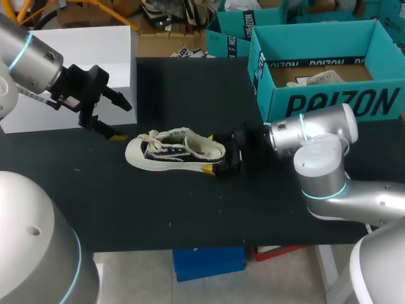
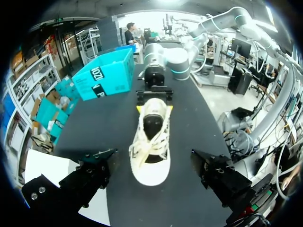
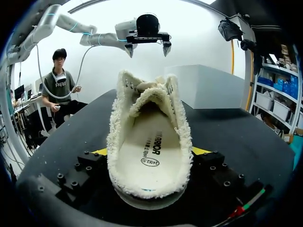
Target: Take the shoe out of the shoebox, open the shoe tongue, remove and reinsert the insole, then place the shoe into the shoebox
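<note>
Shoe (image 1: 176,152) lies on the table (image 1: 190,215), heel clamped between the right fingers (image 3: 87,163), left fingers (image 2: 94,175) spread wide beyond its toe.

In the head view the shoebox (image 1: 329,101) runs out at the right edge, and a pale thing (image 1: 316,78) inside it is half hidden by the near wall — too little shows to name it. In the right wrist view the shoe (image 3: 150,142) covers part of the right gripper (image 3: 150,152) — its black fingers and yellow tips show beside the heel. The raised tongue (image 3: 147,101) hides the toe.
</note>
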Available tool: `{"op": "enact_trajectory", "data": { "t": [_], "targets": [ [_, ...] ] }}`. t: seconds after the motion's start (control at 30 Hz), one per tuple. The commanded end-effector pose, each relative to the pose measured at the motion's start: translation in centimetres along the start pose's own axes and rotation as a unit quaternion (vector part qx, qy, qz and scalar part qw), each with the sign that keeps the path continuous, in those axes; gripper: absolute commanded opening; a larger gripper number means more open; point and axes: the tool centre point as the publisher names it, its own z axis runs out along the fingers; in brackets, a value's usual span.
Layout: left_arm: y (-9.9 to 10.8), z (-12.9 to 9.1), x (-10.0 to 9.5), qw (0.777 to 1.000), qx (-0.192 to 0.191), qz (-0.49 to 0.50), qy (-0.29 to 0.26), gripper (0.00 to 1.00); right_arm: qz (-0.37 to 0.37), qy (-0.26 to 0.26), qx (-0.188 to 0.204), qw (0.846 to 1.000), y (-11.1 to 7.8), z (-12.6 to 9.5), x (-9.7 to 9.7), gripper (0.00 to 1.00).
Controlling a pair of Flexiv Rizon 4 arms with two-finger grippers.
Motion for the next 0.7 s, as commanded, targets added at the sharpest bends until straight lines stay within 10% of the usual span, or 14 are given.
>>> {"op": "enact_trajectory", "data": {
  "t": [0.03, 0.3, 0.7],
  "targets": [
    [-3.2, -0.3, 1.4, 0.995, -0.068, -0.047, -0.053, 1.00, 0.001, 0.001, 0.000, 1.000, -0.6, 0.7, 0.1, 0.00],
    [-6.0, 1.5, 3.4, 0.968, -0.156, -0.165, -0.107, 1.00, 0.001, 0.001, 0.000, 1.000, -0.6, 0.7, 0.1, 0.00],
    [-6.9, 2.4, 4.9, 0.956, -0.144, -0.221, -0.125, 1.00, 0.001, 0.001, 0.000, 1.000, -0.6, 0.7, 0.1, 0.00]
  ]
}}
